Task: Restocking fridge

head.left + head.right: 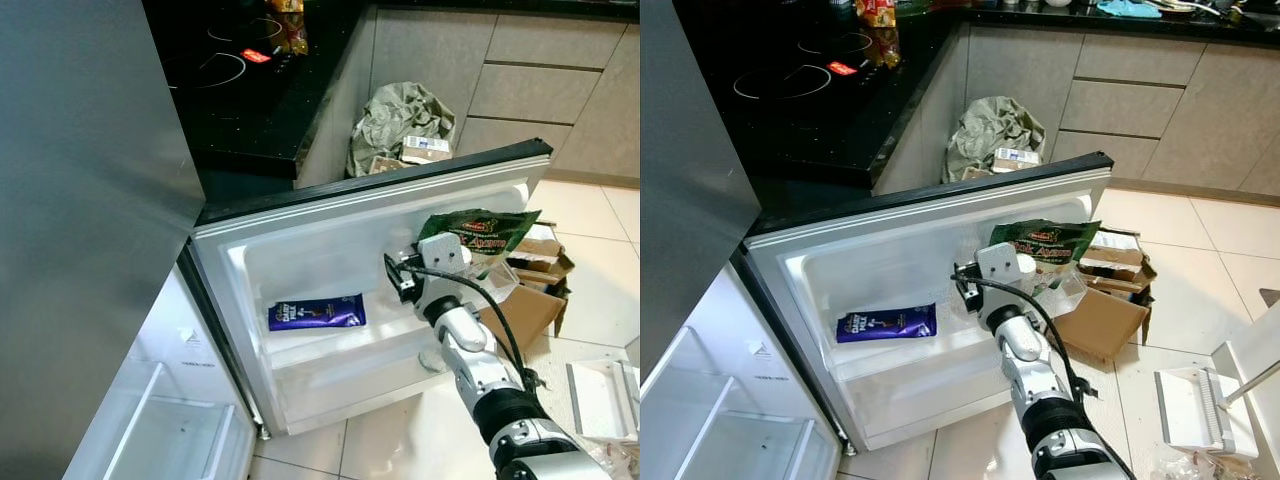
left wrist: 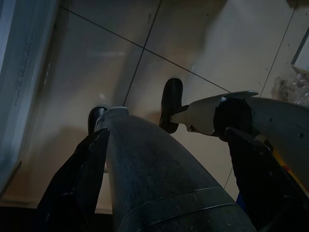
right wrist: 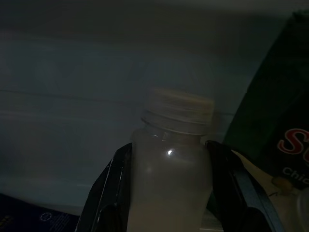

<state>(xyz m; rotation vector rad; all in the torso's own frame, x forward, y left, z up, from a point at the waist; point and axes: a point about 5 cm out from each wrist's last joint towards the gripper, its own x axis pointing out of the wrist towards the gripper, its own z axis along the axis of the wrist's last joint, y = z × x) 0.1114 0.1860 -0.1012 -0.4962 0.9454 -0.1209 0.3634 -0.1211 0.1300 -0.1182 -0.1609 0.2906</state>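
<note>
1. inside the open fridge door (image 1: 330,215), the right gripper (image 3: 169,183) reaches over the door shelf (image 1: 350,365), its two black fingers (image 3: 113,193) clamped on a pale bottle (image 3: 171,159) with a ribbed cap.
2. a green snack bag (image 1: 480,232) stands just beside the bottle, touching the gripper's side.
3. a purple chocolate bar (image 1: 316,314) lies further along the same shelf, apart from the bottle.
4. beyond the door sit cardboard boxes (image 1: 530,295) and a crumpled sack (image 1: 400,120) by the cabinets.
5. the left gripper (image 2: 130,113) hangs over floor tiles (image 2: 203,43); i cannot tell its opening.
</note>
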